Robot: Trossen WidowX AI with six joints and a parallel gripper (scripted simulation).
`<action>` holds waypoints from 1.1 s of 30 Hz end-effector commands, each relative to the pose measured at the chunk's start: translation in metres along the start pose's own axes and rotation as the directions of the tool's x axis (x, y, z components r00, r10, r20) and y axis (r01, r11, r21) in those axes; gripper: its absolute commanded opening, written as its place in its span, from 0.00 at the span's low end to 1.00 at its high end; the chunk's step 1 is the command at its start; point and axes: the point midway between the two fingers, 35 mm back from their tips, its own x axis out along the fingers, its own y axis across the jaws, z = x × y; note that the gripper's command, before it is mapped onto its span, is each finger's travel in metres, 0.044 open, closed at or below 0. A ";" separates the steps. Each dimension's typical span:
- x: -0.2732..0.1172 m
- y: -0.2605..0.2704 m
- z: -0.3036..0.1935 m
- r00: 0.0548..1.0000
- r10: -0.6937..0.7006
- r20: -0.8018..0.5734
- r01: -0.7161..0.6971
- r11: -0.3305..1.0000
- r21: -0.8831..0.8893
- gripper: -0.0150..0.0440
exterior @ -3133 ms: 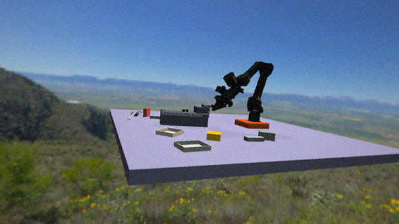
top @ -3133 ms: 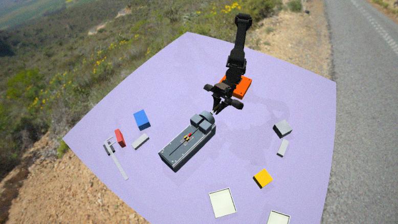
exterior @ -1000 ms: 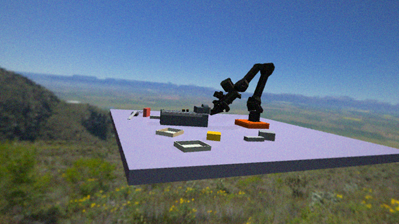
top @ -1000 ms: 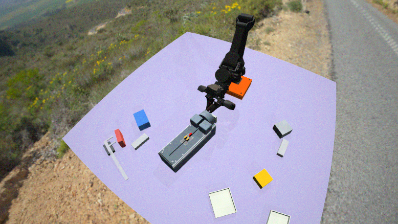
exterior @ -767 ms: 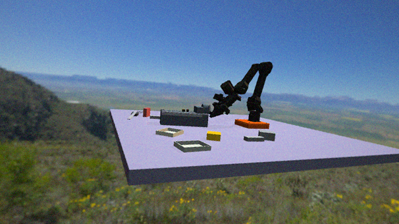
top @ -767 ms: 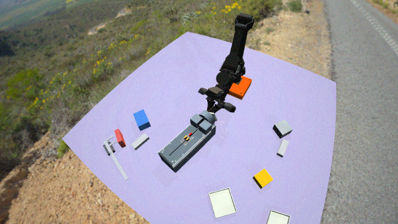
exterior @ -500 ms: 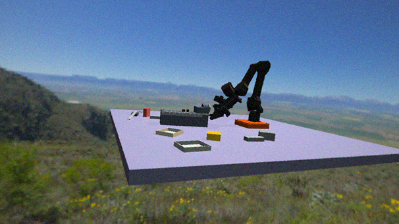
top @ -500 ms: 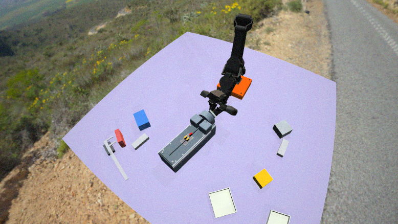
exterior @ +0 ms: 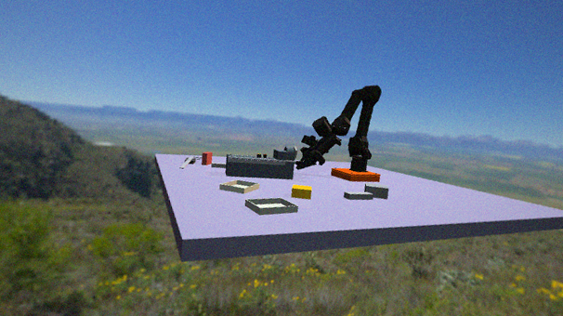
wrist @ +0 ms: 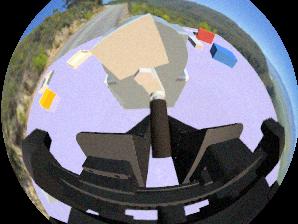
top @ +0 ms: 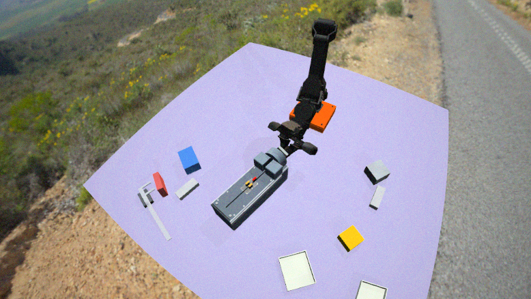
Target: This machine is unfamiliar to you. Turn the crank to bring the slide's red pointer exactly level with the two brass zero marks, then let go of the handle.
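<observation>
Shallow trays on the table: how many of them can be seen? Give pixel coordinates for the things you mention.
2. One tray (top: pixel 310 270) (exterior: pixel 240 192) lies whole in the top view, nearer the machine; the other (top: pixel 374 282) (exterior: pixel 271 210) is cut by that view's bottom edge.

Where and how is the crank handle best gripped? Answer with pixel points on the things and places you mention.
Grip the dark, round handle (wrist: pixel 160 127) around its sides, one finger on each flank, coming from the open side of the machine (top: pixel 237 198) (exterior: pixel 258 166) nearest the arm's orange base (top: pixel 326 115) (exterior: pixel 353 174). It juts out from the crank like a short peg towards the hand (wrist: pixel 161 155), which now has it between the fingers, so that approach looks soundest.
</observation>
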 end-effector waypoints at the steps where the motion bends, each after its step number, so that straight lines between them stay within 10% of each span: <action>1: 0.000 0.002 0.000 1.000 0.008 -0.003 -0.008 1.000 0.001 0.25; 26: 0.000 0.000 0.000 1.000 0.001 -0.002 -0.001 1.000 -0.001 0.25; 33: 0.000 0.000 0.000 1.000 0.001 -0.002 -0.001 1.000 -0.001 0.57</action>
